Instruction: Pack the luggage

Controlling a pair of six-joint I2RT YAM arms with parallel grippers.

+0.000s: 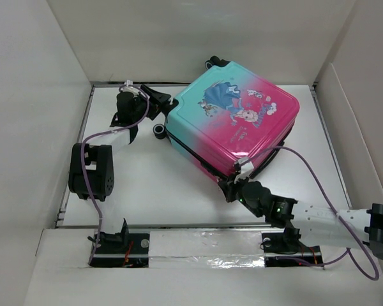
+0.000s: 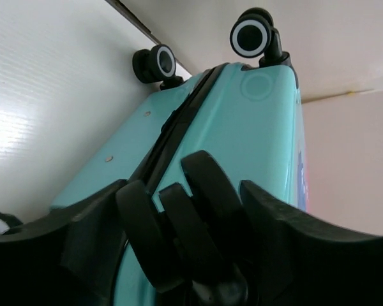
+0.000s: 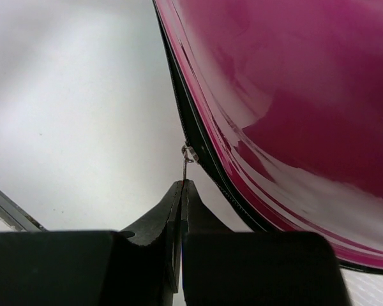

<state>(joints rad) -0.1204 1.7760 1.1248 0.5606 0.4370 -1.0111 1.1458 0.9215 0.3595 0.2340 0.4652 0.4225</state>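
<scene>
I see a white table (image 1: 147,185) walled in by white panels. Directly on it lies the luggage (image 1: 233,121), closed and flat, cartoon print facing up, its black wheels toward the far-left corner.

Both arms: black joint housings, white link segments. Purple cable loops along each arm. Right arm (image 1: 319,220) shows green indicator light near wrist. Left claw (image 2: 191,255) and right claw (image 3: 180,210): matte black fingers.

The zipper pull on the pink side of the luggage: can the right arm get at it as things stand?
Probably yes. The right gripper is shut on the zipper pull at the seam of the luggage, with only bare table beside it.
</scene>
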